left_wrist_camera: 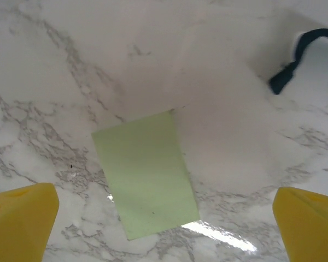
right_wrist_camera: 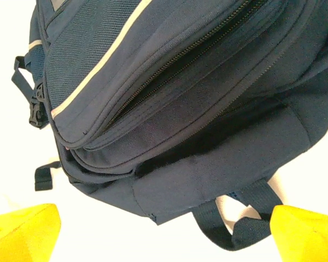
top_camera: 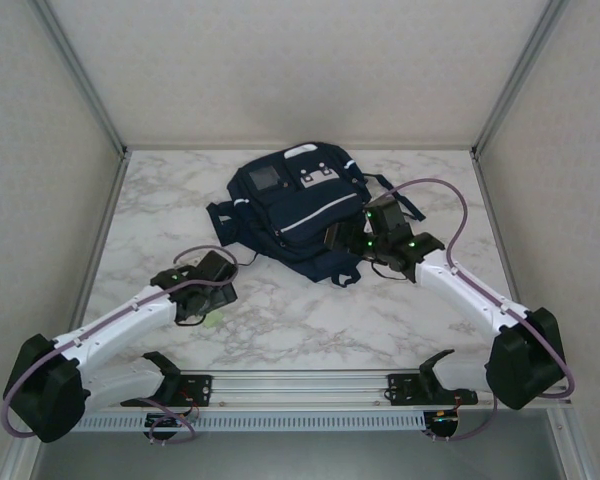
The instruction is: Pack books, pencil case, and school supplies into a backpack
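The navy backpack (top_camera: 298, 205) lies at the back middle of the marble table, front patches facing up. In the right wrist view its zipped top edge (right_wrist_camera: 180, 93) and carry loop (right_wrist_camera: 246, 221) sit just ahead of my open right gripper (right_wrist_camera: 164, 234), which hovers at the bag's near right side (top_camera: 355, 240). A pale green rectangular pad (left_wrist_camera: 145, 174) lies flat on the table between the yellow fingers (left_wrist_camera: 19, 221) of my left gripper (left_wrist_camera: 164, 229), which is open and low over it (top_camera: 208, 305). The pad peeks out beside that gripper (top_camera: 213, 321). The books and pencil case are out of view.
A dark strap end (left_wrist_camera: 298, 54) of the bag lies on the table beyond the pad. Metal frame posts (top_camera: 90, 90) and white walls close in the table on the left, right and back. Bare marble (top_camera: 310, 320) stretches between the two arms.
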Motion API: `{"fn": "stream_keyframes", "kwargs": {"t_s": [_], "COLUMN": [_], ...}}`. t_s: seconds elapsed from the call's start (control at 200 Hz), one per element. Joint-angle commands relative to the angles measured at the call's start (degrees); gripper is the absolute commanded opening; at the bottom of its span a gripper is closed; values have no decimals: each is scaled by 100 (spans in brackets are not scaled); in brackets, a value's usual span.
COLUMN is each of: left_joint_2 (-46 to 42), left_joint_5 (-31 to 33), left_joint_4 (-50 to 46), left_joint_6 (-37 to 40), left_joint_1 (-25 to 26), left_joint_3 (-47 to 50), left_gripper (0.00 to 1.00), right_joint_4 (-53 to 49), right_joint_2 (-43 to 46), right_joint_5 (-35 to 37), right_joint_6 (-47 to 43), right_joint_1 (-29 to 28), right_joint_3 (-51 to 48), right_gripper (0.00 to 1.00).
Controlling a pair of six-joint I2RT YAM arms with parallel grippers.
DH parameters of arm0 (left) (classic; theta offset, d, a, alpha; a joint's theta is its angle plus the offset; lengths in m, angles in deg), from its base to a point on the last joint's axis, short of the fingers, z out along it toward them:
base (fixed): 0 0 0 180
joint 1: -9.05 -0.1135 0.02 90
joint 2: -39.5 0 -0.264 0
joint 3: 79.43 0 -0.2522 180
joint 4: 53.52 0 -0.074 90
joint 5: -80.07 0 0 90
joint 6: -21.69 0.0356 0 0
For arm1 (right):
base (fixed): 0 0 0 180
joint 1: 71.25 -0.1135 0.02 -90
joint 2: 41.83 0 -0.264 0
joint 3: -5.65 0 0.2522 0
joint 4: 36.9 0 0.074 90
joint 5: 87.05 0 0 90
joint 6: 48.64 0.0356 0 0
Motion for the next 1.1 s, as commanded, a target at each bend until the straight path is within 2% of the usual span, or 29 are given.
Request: {"fn": "stream_keyframes", "kwargs": {"t_s": [0.0, 0.135, 0.28, 0.39, 0.571, 0.636, 0.741, 0.796, 0.901, 1.096], "left_joint_2": [-21, 224, 743, 1300, 1755, 1820, 1830, 1738, 1506, 1038], "left_joint_5": [99, 72, -24, -178, -310, -357, -377, -351, -233, -69], "left_joint_4": [365, 652, 1004, 1120, 1200, 1229, 1248, 1252, 1174, 759], "left_joint_6": [-858, -1015, -820, -754, -614, -624, -621, -624, -622, -388], "left_joint_1": [-102, -214, -330, -384, -495, -547, -595, -611, -612, -662], "left_joint_3": [352, 415, 340, 188, 85, 103, 136, 168, 136, -482], "left_gripper": [100, 100, 100, 96, 79, 77, 57, 51, 47, 48], "right_joint_4": [142, -48, -120, -236, -255, -258, -283, -296, -353, -270], "right_joint_2": [-314, -590, -741, -802, -806, -841, -899, -918, -961, -957], "right_joint_5": [-76, -81, -39, 82, 158, 168, 157, 165, 142, -175], "right_joint_6": [-106, -251, -382, -398, -399, -395, -401, -421, -463, -538], "right_joint_1": [-70, -103, -107, -108, -106, -110, -110, -106, -106, -138], "right_joint_3": [108, 368, 458, 529, 568, 600, 655, 673, 740, 790], "right_gripper": [99, 99, 99, 99, 99, 99, 99, 99, 99, 99]}}
